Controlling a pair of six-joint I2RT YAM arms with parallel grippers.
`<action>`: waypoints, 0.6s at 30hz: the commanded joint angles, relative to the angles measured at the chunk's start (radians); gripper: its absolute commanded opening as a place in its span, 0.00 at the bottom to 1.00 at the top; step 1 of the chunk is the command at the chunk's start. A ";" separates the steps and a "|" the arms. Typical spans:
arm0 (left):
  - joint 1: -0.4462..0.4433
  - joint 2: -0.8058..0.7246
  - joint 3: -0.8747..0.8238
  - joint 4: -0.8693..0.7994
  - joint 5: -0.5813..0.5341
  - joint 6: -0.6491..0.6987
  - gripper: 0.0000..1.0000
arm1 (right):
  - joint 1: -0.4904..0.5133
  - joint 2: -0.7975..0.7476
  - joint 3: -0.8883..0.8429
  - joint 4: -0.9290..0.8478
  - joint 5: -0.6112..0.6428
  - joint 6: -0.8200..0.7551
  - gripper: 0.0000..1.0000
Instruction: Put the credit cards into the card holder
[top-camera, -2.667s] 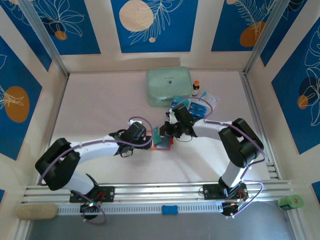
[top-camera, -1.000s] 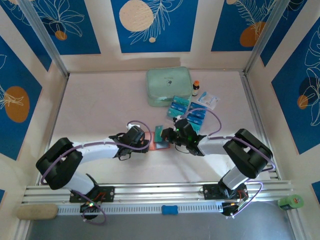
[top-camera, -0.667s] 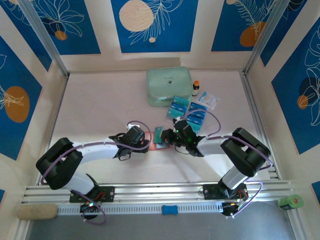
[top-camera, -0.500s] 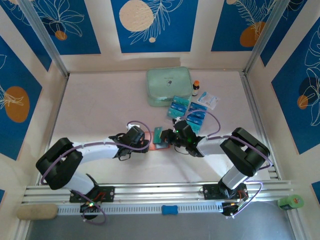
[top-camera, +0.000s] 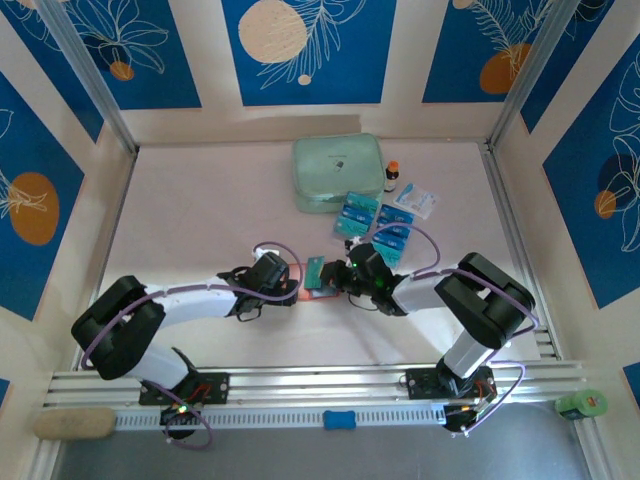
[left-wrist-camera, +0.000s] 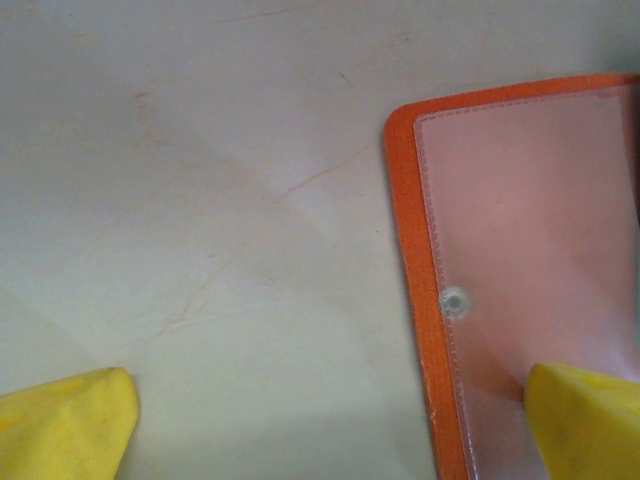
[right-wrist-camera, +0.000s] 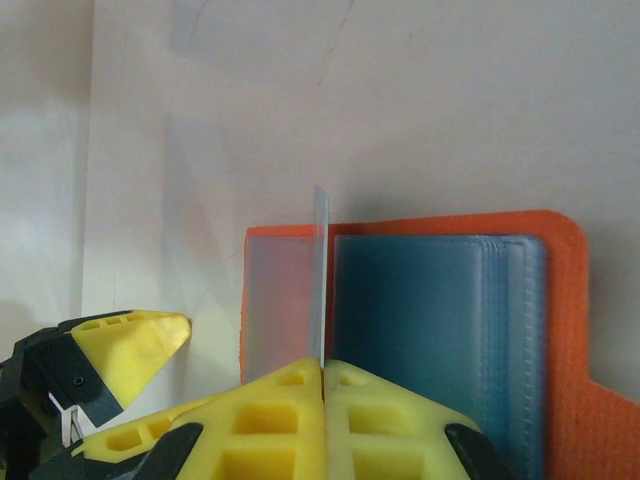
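right jaws clamp credit card (top-camera: 315, 270); left jaws wide, touching card holder (left-wrist-camera: 530, 230).

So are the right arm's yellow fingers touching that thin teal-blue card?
Touching. The right wrist view shows the yellow fingers shut on the thin flat teal-blue card, edge-on between them.

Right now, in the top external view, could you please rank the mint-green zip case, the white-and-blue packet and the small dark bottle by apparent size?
1. mint-green zip case, by far largest
2. white-and-blue packet
3. small dark bottle
All sit similarly far away, so the order holds.
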 joint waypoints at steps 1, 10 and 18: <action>0.011 -0.001 -0.024 -0.017 0.005 -0.014 1.00 | 0.007 0.012 -0.024 0.016 -0.010 0.011 0.00; 0.011 -0.002 -0.027 -0.016 0.005 -0.016 1.00 | 0.008 0.036 -0.054 0.064 -0.038 0.039 0.00; 0.010 -0.007 -0.028 -0.016 0.004 -0.017 1.00 | 0.008 0.052 -0.059 0.080 -0.057 0.047 0.00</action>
